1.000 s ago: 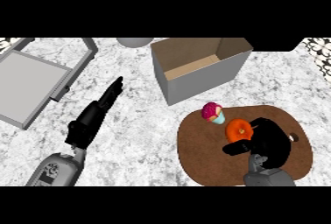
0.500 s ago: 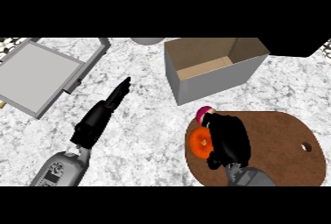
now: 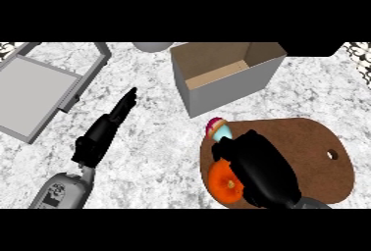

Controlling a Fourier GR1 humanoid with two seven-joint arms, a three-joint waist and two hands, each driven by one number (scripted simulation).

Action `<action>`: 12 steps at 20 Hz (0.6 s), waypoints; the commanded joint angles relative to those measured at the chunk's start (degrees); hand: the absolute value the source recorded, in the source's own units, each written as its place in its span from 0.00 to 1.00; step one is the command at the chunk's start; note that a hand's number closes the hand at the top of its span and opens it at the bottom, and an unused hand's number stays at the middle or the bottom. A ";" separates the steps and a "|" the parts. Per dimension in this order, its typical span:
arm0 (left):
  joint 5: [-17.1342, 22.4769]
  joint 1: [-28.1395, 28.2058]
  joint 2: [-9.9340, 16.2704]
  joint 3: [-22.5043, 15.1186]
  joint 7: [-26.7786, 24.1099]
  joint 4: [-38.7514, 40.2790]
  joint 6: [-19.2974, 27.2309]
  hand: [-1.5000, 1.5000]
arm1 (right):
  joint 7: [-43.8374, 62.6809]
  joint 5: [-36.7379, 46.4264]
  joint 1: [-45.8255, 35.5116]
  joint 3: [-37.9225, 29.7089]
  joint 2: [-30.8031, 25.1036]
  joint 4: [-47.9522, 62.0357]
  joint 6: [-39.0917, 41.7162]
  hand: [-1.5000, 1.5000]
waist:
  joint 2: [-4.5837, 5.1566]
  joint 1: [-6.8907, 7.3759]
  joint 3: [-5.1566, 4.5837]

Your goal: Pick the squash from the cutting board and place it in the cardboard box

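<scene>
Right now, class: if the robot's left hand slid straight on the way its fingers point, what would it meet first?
The left hand points up and slightly right over bare counter. The way looks free; it seems to pass left of the cardboard box, though depth is unclear.

We see the right hand (image 3: 262,166) low over the cutting board (image 3: 311,147), palm down, fingers bent toward its left edge. Left hand (image 3: 109,128) lies well left of the board, fingers straight, forearm behind.
</scene>
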 commanded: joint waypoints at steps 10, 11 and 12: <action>-1.58 -1.20 -1.36 1.67 0.09 1.35 -1.78 0.50 | 5.22 -20.03 -1.29 -17.50 0.40 -29.74 16.39 1.00 | 0.00 -0.98 -0.01; -1.16 -1.76 -0.99 3.25 0.19 0.96 -1.46 0.50 | 6.10 -22.99 0.13 -19.06 0.54 -32.50 18.12 1.00 | -0.03 -1.06 -0.01; -2.02 0.38 -2.10 1.29 -0.40 0.23 -1.07 0.50 | 10.48 -24.21 -2.14 -18.87 3.23 -32.59 20.33 1.00 | -0.08 -0.92 -0.04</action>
